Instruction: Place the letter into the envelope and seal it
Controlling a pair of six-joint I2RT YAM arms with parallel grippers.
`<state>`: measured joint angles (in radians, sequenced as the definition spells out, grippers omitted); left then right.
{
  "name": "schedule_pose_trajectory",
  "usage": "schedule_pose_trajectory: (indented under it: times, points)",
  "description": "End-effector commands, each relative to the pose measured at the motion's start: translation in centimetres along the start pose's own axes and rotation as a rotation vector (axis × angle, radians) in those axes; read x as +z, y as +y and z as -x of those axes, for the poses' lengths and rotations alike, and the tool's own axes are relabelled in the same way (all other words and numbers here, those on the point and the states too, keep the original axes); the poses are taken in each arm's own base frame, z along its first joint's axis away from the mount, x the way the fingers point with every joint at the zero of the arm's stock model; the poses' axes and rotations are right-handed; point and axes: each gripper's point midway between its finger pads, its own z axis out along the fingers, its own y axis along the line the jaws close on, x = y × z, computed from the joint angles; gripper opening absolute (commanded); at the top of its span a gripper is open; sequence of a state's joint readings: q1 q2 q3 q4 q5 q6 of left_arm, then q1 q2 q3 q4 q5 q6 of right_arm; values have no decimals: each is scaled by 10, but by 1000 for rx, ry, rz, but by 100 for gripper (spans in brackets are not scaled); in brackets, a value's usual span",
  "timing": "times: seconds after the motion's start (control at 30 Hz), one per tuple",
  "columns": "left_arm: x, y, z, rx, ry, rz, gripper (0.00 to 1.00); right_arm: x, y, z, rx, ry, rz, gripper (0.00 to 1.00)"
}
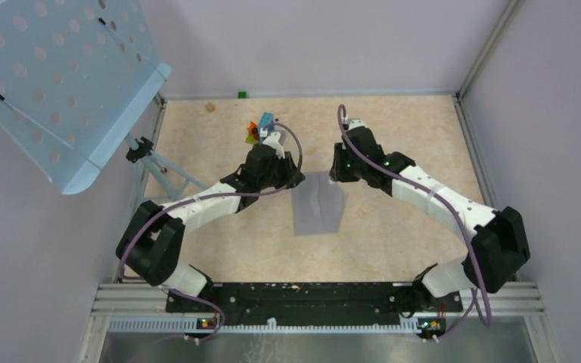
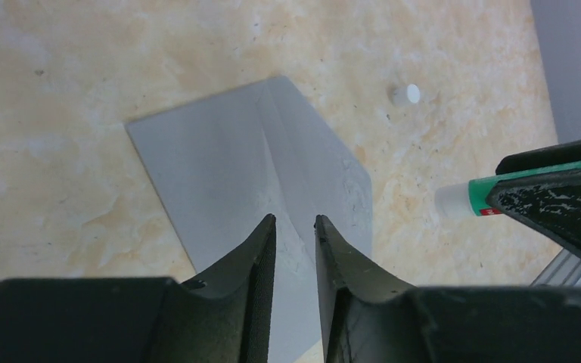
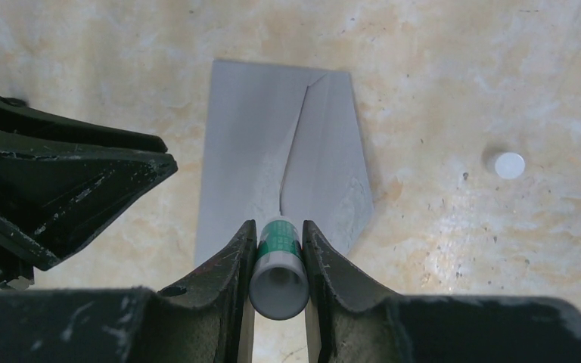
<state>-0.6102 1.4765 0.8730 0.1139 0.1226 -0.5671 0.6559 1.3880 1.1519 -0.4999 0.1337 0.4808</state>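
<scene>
The grey envelope (image 1: 319, 206) lies flat on the tan floor between the two arms, and its pointed flap shows a crease in the left wrist view (image 2: 227, 159) and the right wrist view (image 3: 250, 144). The letter does not show in any view. My left gripper (image 1: 296, 180) hovers over the envelope's far end, jaws a little apart with nothing between them (image 2: 295, 221). My right gripper (image 1: 338, 175) is shut on a white, green-labelled glue stick (image 3: 278, 265), its tip pointing at the flap (image 2: 461, 198).
A small white round cap (image 3: 509, 164) lies on the floor beside the envelope. A blue-orange-green block cluster (image 1: 259, 128) sits behind the left gripper. A light blue perforated panel (image 1: 53, 76) on a stand overhangs the left side. Walls close in the floor.
</scene>
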Motion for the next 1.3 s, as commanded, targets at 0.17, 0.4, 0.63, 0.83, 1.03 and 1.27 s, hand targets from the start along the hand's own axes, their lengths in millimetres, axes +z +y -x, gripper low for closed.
schedule_pose_trajectory:
  times: [0.17, 0.4, 0.63, 0.83, 1.03, 1.27]
  points:
    - [27, 18, -6, -173, -41, -47, 14, 53, 17, 6, -78, -14, 10, 0]
    - [44, 35, -31, -239, -16, -70, 4, 85, 25, -10, -122, 26, -12, 0]
    - [55, 54, -54, -286, 34, -21, 0, 105, 30, -20, -161, 51, -30, 0]
    - [57, 77, -79, -335, 90, 85, 0, 118, 28, -28, -180, 59, -59, 0]
    - [55, 84, -89, -357, 115, 118, 0, 125, 24, -29, -195, 48, -80, 0]
    - [56, 84, -90, -354, 120, 118, 0, 128, 26, -27, -204, 28, -73, 0]
